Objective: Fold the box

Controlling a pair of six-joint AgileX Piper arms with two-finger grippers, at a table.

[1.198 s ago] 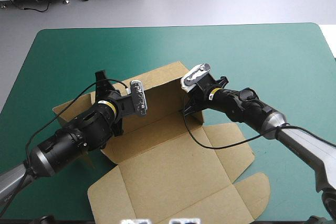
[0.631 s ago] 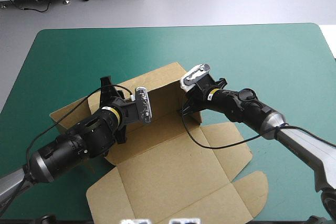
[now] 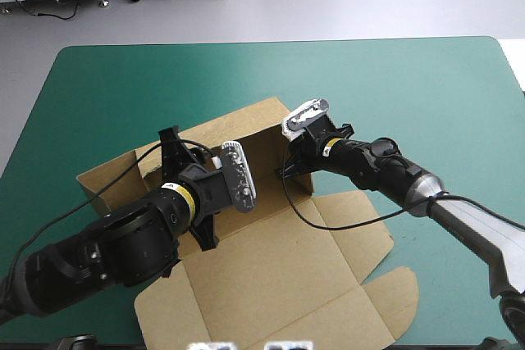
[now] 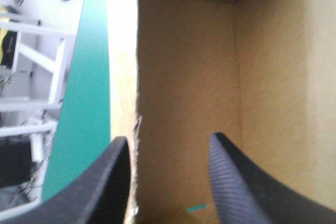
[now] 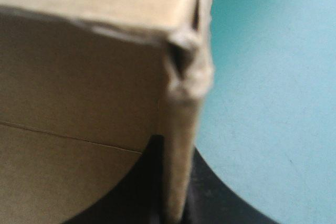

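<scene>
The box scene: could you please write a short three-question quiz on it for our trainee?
1. True or false: the right gripper is shut on a wall of the box.
2. The left gripper is: A) shut; B) open, astride a wall edge; C) out of view.
3. Fill in: the lid lies ___ on the table.
Key: 1 true; 2 B; 3 flat.

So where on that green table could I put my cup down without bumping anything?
The teal-green table cover is bare along the whole far strip, between the brown cardboard box and the far edge, and at the far right corner beyond the right arm. The middle and near side are crowded: box flaps and both arms.
</scene>
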